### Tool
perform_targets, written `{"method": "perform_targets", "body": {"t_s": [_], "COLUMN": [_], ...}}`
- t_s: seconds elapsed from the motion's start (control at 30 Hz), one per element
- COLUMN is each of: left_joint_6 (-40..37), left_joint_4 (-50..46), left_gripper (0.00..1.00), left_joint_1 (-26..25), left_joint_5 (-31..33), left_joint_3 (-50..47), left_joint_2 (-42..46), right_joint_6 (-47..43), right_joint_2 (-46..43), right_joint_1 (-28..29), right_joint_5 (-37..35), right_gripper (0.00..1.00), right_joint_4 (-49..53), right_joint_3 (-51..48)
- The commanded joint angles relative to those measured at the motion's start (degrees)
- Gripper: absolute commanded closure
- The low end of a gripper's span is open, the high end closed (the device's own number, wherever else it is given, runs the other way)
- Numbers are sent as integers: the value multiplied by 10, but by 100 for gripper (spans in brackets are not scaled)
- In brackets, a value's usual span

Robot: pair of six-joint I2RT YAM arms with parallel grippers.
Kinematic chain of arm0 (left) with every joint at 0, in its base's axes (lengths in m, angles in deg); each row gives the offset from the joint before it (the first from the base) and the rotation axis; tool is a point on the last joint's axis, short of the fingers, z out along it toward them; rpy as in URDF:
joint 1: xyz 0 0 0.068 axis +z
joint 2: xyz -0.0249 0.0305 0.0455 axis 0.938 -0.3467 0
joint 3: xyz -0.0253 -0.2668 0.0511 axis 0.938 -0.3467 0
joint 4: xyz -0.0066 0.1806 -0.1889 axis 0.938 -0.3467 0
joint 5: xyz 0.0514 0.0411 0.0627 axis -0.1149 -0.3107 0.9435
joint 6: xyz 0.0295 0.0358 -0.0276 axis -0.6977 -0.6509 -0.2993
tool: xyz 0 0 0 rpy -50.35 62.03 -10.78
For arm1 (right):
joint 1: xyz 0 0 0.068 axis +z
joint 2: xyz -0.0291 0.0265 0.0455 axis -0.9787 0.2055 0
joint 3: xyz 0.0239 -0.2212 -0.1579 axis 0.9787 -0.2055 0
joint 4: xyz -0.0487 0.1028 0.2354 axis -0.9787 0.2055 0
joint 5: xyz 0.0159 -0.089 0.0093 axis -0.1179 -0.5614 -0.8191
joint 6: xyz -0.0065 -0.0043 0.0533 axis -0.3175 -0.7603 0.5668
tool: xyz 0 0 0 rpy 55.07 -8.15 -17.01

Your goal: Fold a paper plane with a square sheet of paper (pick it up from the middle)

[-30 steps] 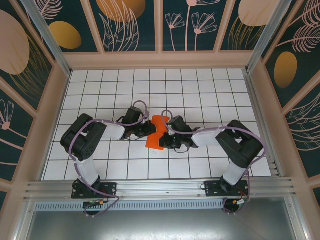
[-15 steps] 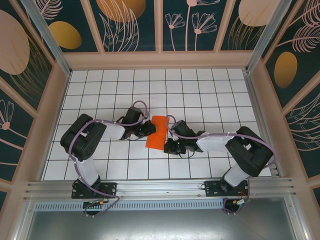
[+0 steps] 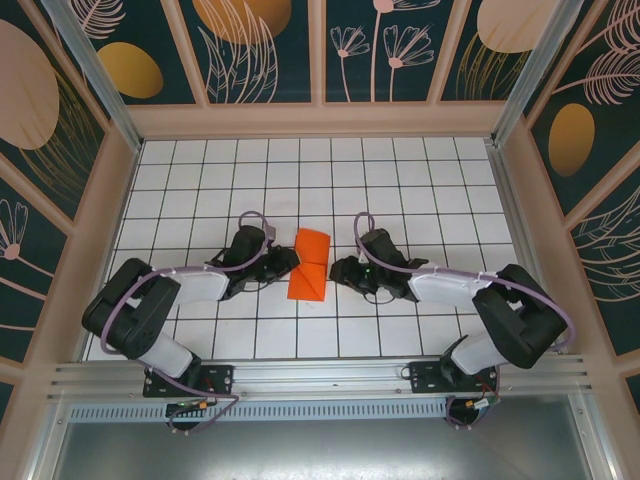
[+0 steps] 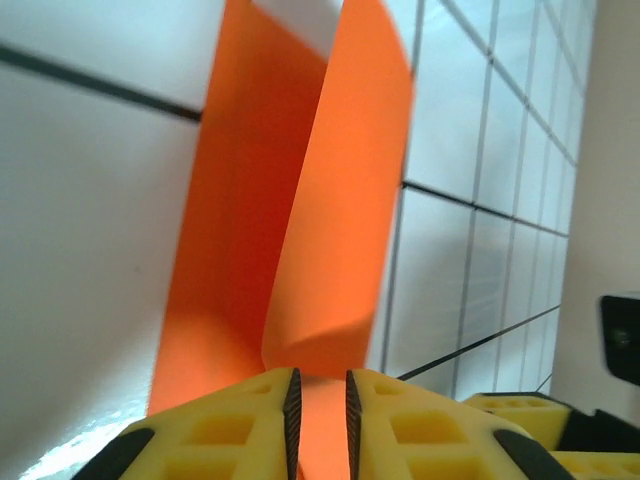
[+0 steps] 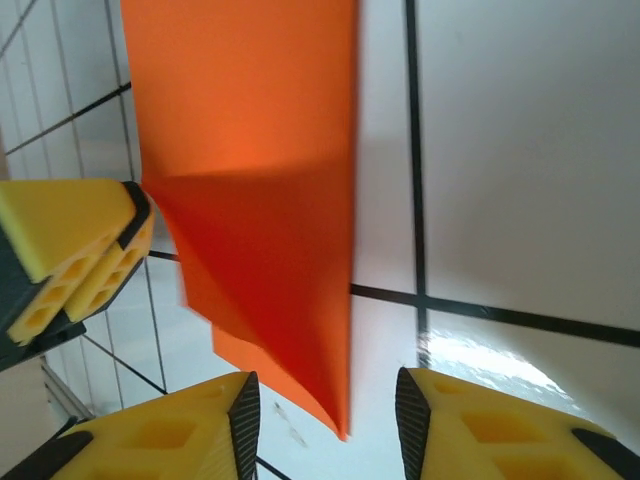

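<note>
You have the folded paper (image 3: 308, 264) flat on the table (image 3: 200, 180), between the grippers. Left gripper (image 4: 320, 388): jaws narrowly apart at its edge. Right gripper (image 5: 328, 402): jaws wide, just off the right edge.

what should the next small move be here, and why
Probably open the left gripper slightly wider and back it off the paper. Its pads stand barely apart with the paper's edge between them, while the right gripper is clearly open. The fold gapes, so pressing the crease flat likely comes after.
</note>
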Motion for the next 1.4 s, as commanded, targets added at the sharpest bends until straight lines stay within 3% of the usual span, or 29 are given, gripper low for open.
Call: {"method": "perform_targets", "body": {"t_s": [0.0, 0.33, 0.57, 0.9, 1.37], "left_joint_6": [-13, -26, -27, -47, -77], "left_joint_4": [-32, -27, -10, 34, -29], "left_gripper": [78, 79, 82, 83, 87], "left_joint_1": [-2, -1, -2, -2, -1], "left_joint_5": [31, 1, 1, -86, -34], "left_joint_3": [17, 30, 18, 58, 83], "left_joint_2": [21, 12, 48, -12, -94], "right_joint_6": [24, 26, 20, 20, 33], "right_joint_2": [20, 58, 84, 102, 110], "right_joint_1": [1, 4, 5, 6, 6], "right_joint_5": [11, 14, 15, 17, 8], "right_gripper": [54, 52, 58, 61, 59], "right_joint_4": [-52, -78, -78, -82, -83], "right_joint_3": [1, 11, 31, 40, 40]}}
